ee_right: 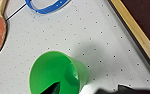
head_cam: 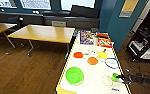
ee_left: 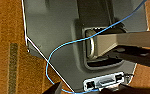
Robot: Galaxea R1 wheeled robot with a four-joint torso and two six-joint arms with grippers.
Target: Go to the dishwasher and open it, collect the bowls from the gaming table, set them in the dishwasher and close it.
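Reaching over the gaming table (head_cam: 66, 67) from its right edge, the right gripper (head_cam: 120, 77) meets a small green bowl (head_cam: 114, 76), tilted, one dark finger (ee_right: 52, 88) inside its rim; whether the grip has closed, I cannot tell. Far to the gripper's left sits the big lime bowl (head_cam: 74, 74), with orange bowls (head_cam: 92, 60) beyond. I judge the rim should be pinched firmly before lifting, because smooth tilted plastic can slip.

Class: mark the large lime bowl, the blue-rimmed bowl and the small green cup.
large lime bowl (head_cam: 74, 75), head view, inner floor.
blue-rimmed bowl (head_cam: 112, 63), head view, blue rim.
small green cup (ee_right: 52, 72), right wrist view, inner wall.
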